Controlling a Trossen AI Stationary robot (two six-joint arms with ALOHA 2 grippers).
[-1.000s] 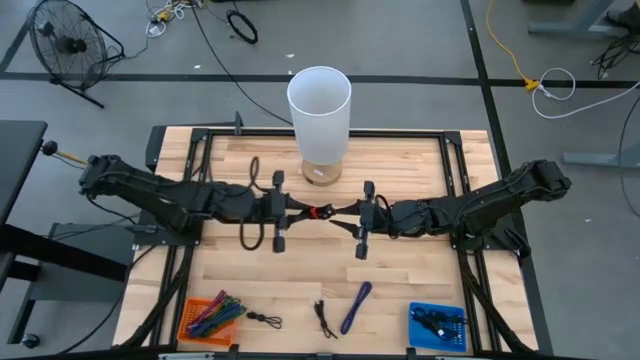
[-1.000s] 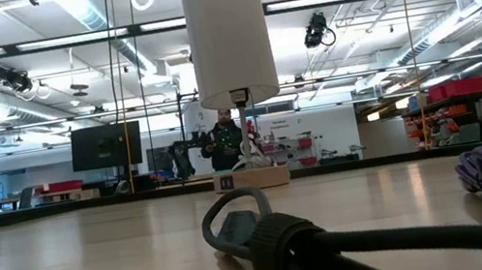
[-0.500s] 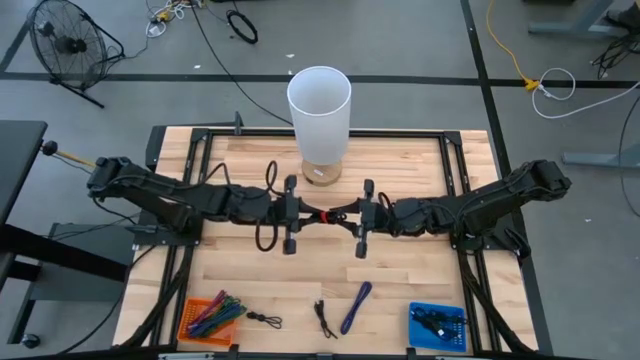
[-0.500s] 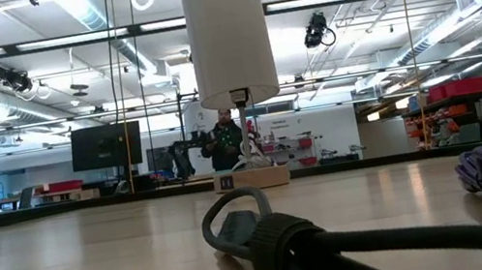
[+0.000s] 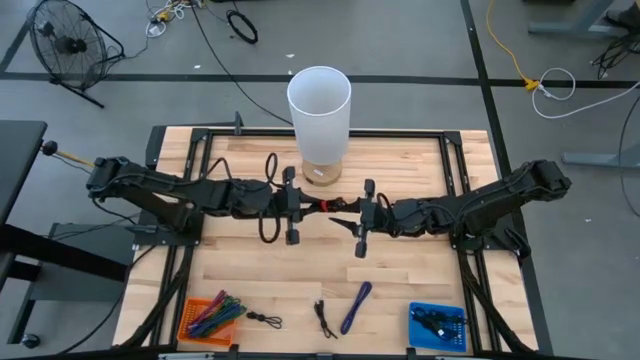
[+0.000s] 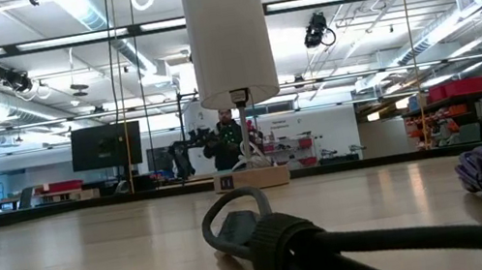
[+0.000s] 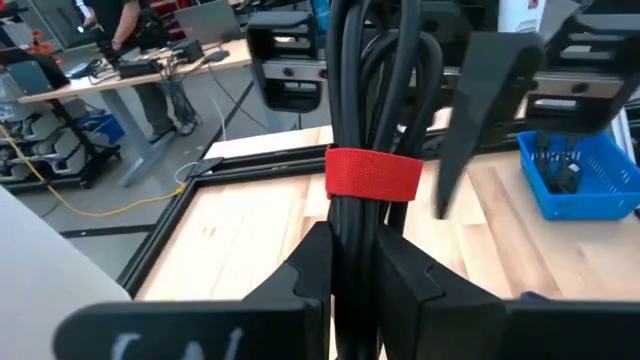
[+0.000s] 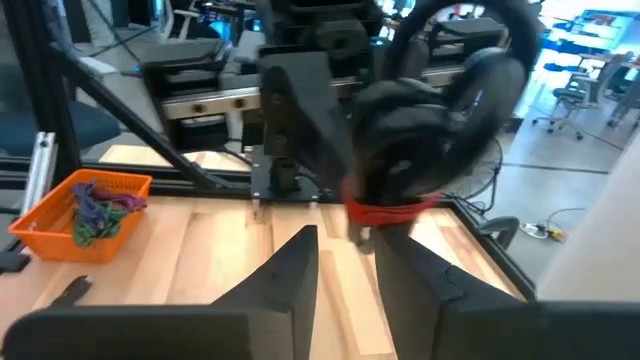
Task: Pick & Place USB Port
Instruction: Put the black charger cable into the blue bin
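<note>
Moved since earlier frame: left gripper [image 5: 310, 206] has slightly shifted the coiled black cable bundle [image 5: 270, 200] at the right gripper's open jaws; the two grippers now sit close together above mid-table, in front of the white cylinder lamp [image 5: 319, 100].

Cable bundle [image 7: 370, 130]: clamped between left fingers [image 7: 310, 270] just beside its red strap [image 7: 373, 173]; hangs off the table.

Right gripper [image 8: 345, 255]: jaws parted, nothing held.

Handling note: handover not yet completed; afterwards carry bundle level toward the blue bin [image 5: 438, 326], keeping loops clear of the right arm.

Other stock: orange bin [image 5: 210, 318], purple cable [image 5: 356, 306].
</note>
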